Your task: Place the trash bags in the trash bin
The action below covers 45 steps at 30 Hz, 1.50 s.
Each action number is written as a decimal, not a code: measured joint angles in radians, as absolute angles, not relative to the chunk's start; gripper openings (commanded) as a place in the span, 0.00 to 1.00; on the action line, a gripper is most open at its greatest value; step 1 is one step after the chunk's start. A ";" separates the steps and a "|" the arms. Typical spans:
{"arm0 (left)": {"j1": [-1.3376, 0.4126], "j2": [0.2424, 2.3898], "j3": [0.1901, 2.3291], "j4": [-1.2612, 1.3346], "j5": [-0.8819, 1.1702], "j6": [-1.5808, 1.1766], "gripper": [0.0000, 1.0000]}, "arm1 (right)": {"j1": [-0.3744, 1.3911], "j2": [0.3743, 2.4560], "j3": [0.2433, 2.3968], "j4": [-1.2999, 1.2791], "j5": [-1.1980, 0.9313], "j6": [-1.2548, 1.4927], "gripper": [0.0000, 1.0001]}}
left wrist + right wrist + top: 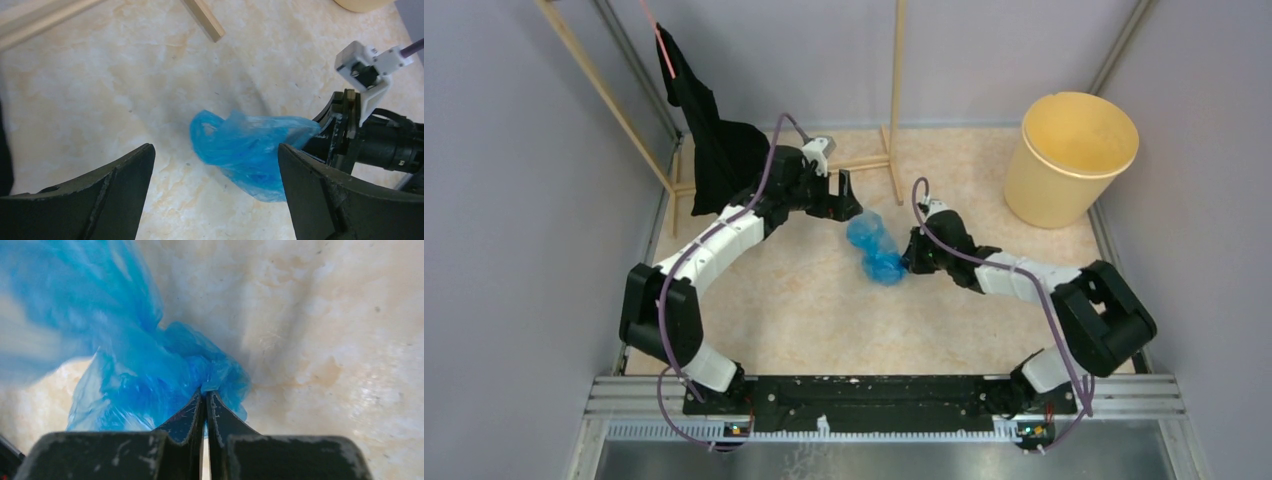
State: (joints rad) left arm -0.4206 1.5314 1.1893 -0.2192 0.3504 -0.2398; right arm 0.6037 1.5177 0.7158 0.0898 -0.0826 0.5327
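Light-blue trash bag (874, 250): bunched mid-table, one edge pinched between the closed fingers of the right gripper (205, 395), left gripper (849, 195) wide open and empty beside it; lift it high enough, I judge, to clear the rim of the yellow trash bin (1054, 190) at far right.

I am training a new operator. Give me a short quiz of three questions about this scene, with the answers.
1. True or false: the bag is outside the bin.
2. Which jaws are shut on the bag? A left, B right, C both.
3. Fill in: at the far left hangs a black ___.
Key: 1 true; 2 B; 3 cloth.
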 measured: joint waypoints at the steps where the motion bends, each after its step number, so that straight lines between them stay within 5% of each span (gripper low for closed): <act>1: -0.421 1.546 1.192 -0.219 0.382 -0.249 0.98 | 0.593 1.485 0.701 0.090 -0.092 0.525 0.00; 8: -0.421 1.584 1.183 -0.168 0.612 -0.326 0.93 | 0.499 1.308 0.618 0.128 -0.175 0.498 0.00; 12: -0.423 1.584 1.183 -0.136 0.666 -0.342 0.98 | 0.469 1.291 0.609 0.126 -0.212 0.488 0.00; 37: -0.466 1.629 1.241 -0.290 0.464 -0.301 0.89 | 0.468 1.222 0.596 0.048 -0.156 0.445 0.00; 45: -0.466 1.688 1.257 -0.321 0.474 -0.305 0.98 | 0.468 1.191 0.596 0.017 -0.105 0.437 0.00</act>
State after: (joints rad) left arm -0.4656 1.6878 1.2572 -0.3210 0.4736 -0.3050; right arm 0.4679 1.1908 0.5961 0.0166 -0.1047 0.4366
